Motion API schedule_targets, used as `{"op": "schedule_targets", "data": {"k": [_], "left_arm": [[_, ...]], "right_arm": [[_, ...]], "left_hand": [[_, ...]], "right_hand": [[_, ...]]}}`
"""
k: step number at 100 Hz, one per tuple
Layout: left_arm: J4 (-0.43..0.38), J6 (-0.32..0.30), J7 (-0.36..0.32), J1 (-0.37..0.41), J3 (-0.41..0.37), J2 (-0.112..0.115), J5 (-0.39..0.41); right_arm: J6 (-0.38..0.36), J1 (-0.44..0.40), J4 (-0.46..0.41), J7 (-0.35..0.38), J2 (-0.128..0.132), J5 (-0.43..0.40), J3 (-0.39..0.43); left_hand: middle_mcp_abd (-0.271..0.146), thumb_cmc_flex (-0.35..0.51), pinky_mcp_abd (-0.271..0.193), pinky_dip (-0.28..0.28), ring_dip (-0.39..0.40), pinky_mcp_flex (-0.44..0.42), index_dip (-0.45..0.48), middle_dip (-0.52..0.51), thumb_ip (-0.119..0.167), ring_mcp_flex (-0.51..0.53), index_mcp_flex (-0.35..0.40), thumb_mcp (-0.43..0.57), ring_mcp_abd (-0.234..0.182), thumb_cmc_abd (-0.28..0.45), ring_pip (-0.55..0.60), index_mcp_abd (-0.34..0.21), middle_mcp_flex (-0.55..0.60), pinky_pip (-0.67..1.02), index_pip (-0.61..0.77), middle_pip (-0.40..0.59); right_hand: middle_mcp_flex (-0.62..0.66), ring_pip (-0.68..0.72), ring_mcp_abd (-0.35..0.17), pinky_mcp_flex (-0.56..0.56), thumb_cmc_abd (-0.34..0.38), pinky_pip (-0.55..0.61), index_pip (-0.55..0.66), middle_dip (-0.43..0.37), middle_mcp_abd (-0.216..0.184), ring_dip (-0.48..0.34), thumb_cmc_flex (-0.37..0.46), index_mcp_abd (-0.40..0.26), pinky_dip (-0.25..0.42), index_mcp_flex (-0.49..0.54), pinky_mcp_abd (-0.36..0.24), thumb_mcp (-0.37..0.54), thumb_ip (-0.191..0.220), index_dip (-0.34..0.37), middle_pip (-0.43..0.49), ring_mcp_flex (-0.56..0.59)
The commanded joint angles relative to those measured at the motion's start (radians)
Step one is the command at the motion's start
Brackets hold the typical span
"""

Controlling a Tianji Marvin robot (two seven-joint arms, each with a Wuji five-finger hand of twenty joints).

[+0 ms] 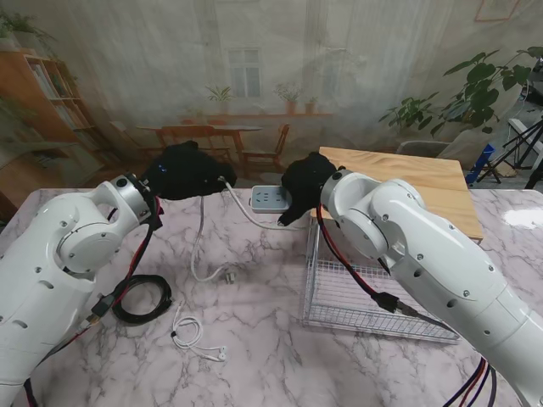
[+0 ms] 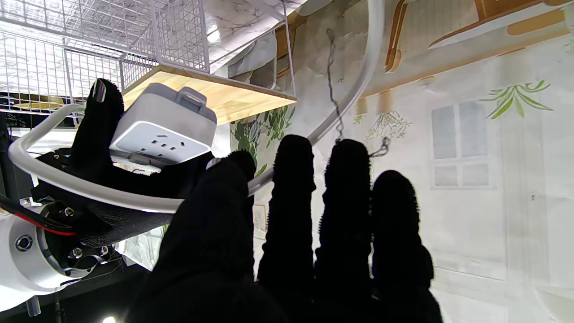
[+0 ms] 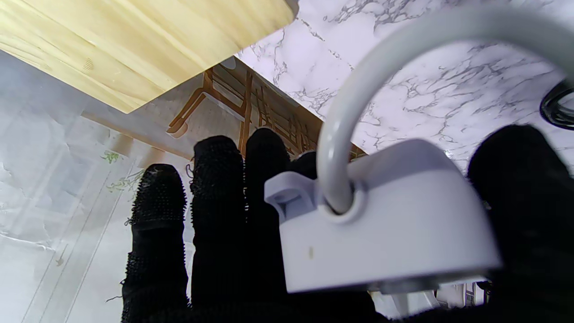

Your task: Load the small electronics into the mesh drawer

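Marble surface [image 1: 254, 339] with a leafy cafe mural behind it, and the right hand [image 1: 307, 185] is wrapped around the white power strip [image 1: 270, 198], holding it up just left of the mesh drawer's [image 1: 356, 297] far corner. Its white cord [image 1: 212, 246] runs over to the left hand [image 1: 188, 170], fingers clamped on the cord. White earbuds [image 1: 191, 332] and a black cable coil [image 1: 144, 298] sit on the marble nearer to me.

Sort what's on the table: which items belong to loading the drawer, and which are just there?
For the job: power strip in right hand, its cord at left hand, mesh drawer, black cable, white cable.

Just there: wooden board.
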Motion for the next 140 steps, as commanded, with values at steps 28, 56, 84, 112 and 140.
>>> {"op": "schedule_targets", "data": {"k": [28, 56, 84, 112, 140], "left_arm": [[-0.030, -0.015, -0.064, 0.045, -0.012, 0.000, -0.071], [-0.027, -0.037, -0.151, 0.057, 0.004, 0.015, -0.090], [0.053, 0.015, -0.205, 0.004, 0.095, 0.024, -0.073], [0.063, 0.004, -0.173, -0.004, 0.110, 0.021, -0.039], [-0.001, -0.056, -0.120, 0.052, 0.027, 0.016, -0.028]], "right_arm": [[0.083, -0.007, -0.002, -0.026, -0.011, 0.007, 0.019], [0.133, -0.032, -0.026, -0.091, -0.021, 0.005, 0.072], [0.122, -0.056, -0.063, -0.108, -0.023, 0.006, 0.105], [0.119, -0.049, -0.047, -0.100, -0.021, -0.004, 0.093], [0.078, -0.032, -0.010, -0.074, -0.014, -0.058, 0.048]], "left_hand": [[-0.021, 0.042, -0.004, 0.020, 0.014, 0.011, 0.032, 0.017, 0.025, 0.044, 0.027, 0.046, -0.001, -0.005, 0.029, 0.048, 0.037, 0.031, 0.038, 0.001], [-0.020, 0.039, -0.002, 0.020, 0.012, 0.015, 0.029, 0.014, 0.025, 0.052, 0.040, 0.050, 0.001, -0.014, 0.028, 0.042, 0.049, 0.033, 0.036, -0.005], [-0.020, 0.037, -0.001, 0.019, 0.011, 0.020, 0.027, 0.014, 0.024, 0.057, 0.044, 0.054, 0.001, -0.017, 0.026, 0.041, 0.055, 0.034, 0.035, -0.010], [-0.022, 0.035, -0.003, 0.017, 0.012, 0.018, 0.029, 0.017, 0.021, 0.055, 0.041, 0.056, 0.000, -0.016, 0.026, 0.039, 0.051, 0.030, 0.036, -0.010], [-0.023, 0.035, -0.006, 0.015, 0.013, 0.020, 0.030, 0.020, 0.019, 0.055, 0.038, 0.058, -0.003, -0.015, 0.026, 0.041, 0.050, 0.027, 0.038, -0.008]], "right_hand": [[0.020, 0.063, -0.013, -0.003, 0.262, 0.003, 0.117, 0.010, -0.117, 0.030, 0.206, -0.146, -0.005, 0.174, -0.006, 0.294, 0.025, 0.014, 0.067, -0.022], [0.020, 0.067, -0.012, -0.005, 0.262, 0.005, 0.112, 0.010, -0.112, 0.032, 0.210, -0.140, -0.004, 0.172, -0.002, 0.292, 0.025, 0.012, 0.070, -0.020], [0.023, 0.069, -0.007, -0.002, 0.258, 0.007, 0.111, 0.009, -0.112, 0.032, 0.209, -0.135, -0.003, 0.176, 0.000, 0.298, 0.025, 0.010, 0.073, -0.016], [0.024, 0.070, -0.008, -0.002, 0.256, 0.006, 0.111, 0.009, -0.111, 0.032, 0.209, -0.136, -0.004, 0.177, -0.001, 0.299, 0.025, 0.010, 0.073, -0.015], [0.025, 0.071, -0.011, -0.001, 0.253, 0.007, 0.112, 0.008, -0.114, 0.033, 0.210, -0.134, -0.005, 0.179, -0.001, 0.300, 0.026, 0.011, 0.073, -0.014]]}}
